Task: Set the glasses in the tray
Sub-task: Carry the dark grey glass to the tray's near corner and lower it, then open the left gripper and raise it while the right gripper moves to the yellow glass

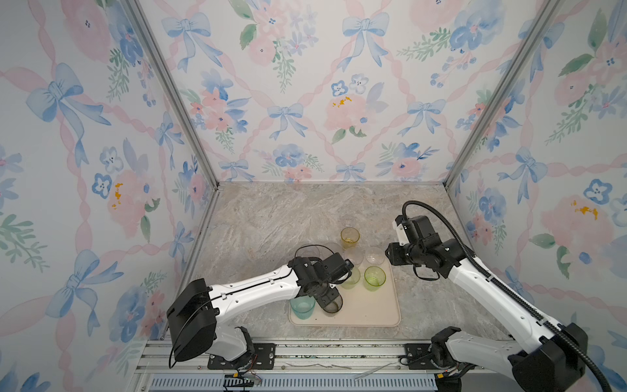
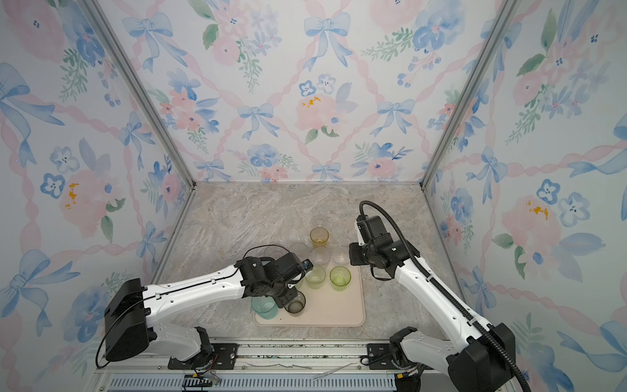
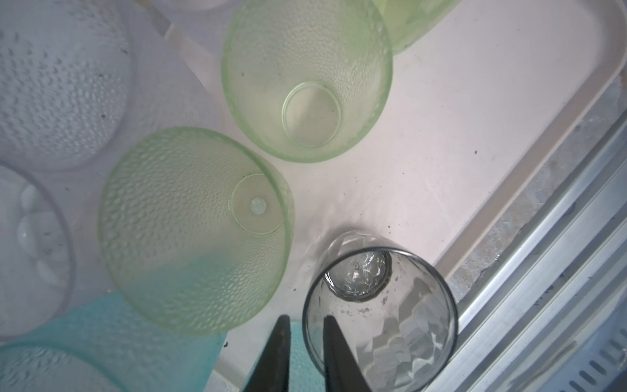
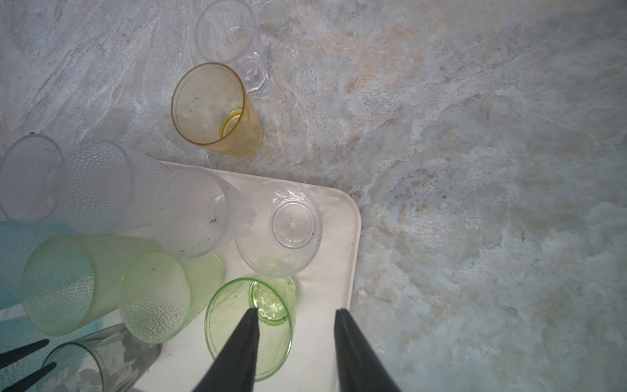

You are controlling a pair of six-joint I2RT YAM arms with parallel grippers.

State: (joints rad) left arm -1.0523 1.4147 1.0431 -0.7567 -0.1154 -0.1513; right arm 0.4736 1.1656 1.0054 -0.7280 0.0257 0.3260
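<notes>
Near the tray's [image 1: 373,315] front left corner my left claw [image 3: 305,320] has its jaws a little apart on either side of the grey glass's [image 3: 380,315] wall. It is not pinching, so I judge that glass delivered; it stands upright just beside a teal glass [image 1: 302,307]. My right claw [image 4: 297,309] is partly open and empty, hanging over the green glass [image 4: 271,346] on the tray's right side.

Also on the tray I see two pale green glasses [image 3: 305,78] and two clear glasses [image 1: 353,255] along the far rim. The amber glass [image 1: 349,237] and a faceted glass [image 4: 230,37] beyond it stand on the counter [image 1: 271,220], so they are left to do. Frosted glasses [image 1: 310,253] crowd the far left corner, and I cannot tell whether they are on the tray. I judge we are past halfway.

For room, the tray's near right part is bare and the counter to the right and far back is open. The left cluster is tight, with rims nearly touching, and the near rim runs close to the rail [image 1: 305,353]
</notes>
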